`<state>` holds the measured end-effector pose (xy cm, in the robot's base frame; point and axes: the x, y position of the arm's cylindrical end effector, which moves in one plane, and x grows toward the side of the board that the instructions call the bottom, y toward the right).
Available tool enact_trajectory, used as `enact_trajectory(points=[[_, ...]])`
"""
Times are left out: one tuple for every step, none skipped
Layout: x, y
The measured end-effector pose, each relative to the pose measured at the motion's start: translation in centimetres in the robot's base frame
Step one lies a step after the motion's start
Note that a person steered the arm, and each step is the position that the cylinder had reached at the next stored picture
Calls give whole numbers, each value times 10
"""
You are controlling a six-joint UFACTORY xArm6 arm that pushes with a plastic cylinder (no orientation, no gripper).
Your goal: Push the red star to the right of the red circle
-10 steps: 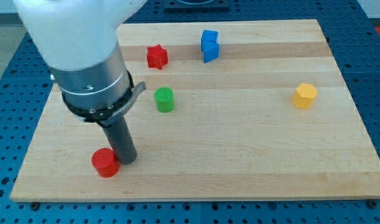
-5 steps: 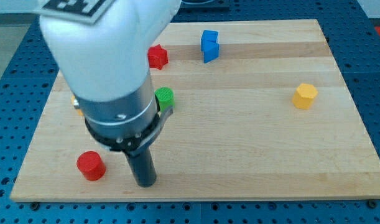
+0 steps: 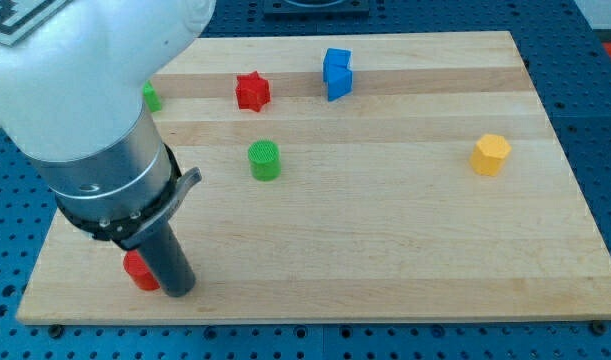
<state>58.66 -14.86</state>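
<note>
Camera view, the only one here: my tip [image 3: 177, 291] is sitting down near the view's bottom left corner of the pale wooden board [image 3: 385, 250], right up against the small red circle block [image 3: 138, 270], which is peeking out just to the view's left of the rod, looks like touching, though the rod is covering part of it so I can't swear to it. There's nothing to open or close, it's just a bare dark rod, not holding anything. The little red star block [image 3: 252, 91] is lying way off toward the view's top, well apart from my tip, up and to the view's right of it. So the star is needing to come a long way down toward the view's bottom, and I'm guessing the rod has to get round to the star's far side first. A green cylinder block [image 3: 264, 160] is standing roughly between the two, which could be getting in the way. Another green block [image 3: 150, 97] is showing partly behind the arm.
</note>
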Motion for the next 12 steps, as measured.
enact_trajectory(points=[[-19,-13],[-20,-41],[-20,-41],[-34,9],[-39,27],[-73,27],[-147,27],[-229,27],[-272,27],[-272,27],[-294,21],[-330,7]])
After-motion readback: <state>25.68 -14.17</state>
